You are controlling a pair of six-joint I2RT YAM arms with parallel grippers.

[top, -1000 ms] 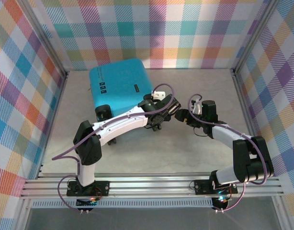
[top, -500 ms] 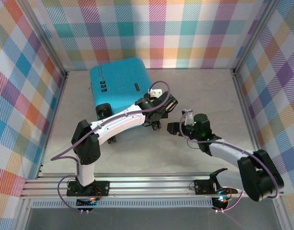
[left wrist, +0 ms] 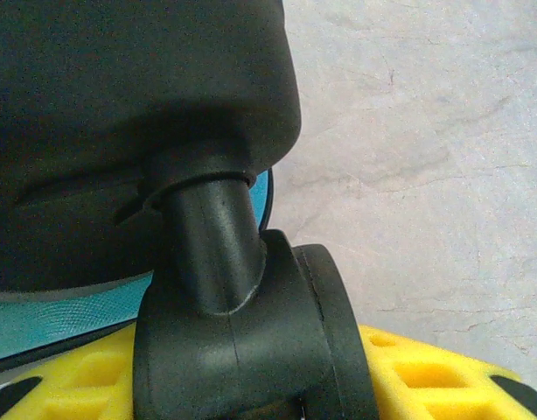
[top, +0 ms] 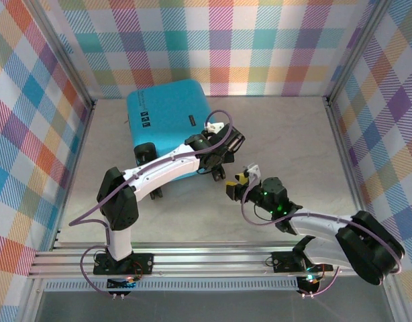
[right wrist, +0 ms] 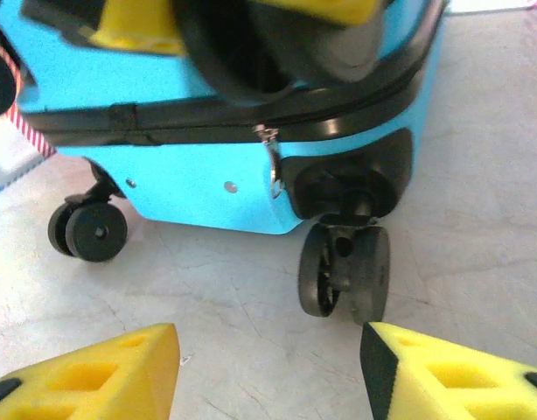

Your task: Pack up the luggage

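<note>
No text is legible. Two small dark labels (top: 144,121) on the luggage (top: 167,107), beyond the left gripper (top: 219,173) jaws, are too small to read.

Smooth turquoise plastic luggage (top: 167,121) on a matt, stone-look table (top: 293,134)

Hard shell with a soft sheen; zipper band (right wrist: 207,114) black and dull; wheels (right wrist: 343,271) of smooth black plastic, faintly glossy. Finger pads (right wrist: 94,376) of matt yellow moulded material with recessed cells. Tabletop pale, finely veined, unpolished; rails (top: 213,258) of brushed metal.
</note>
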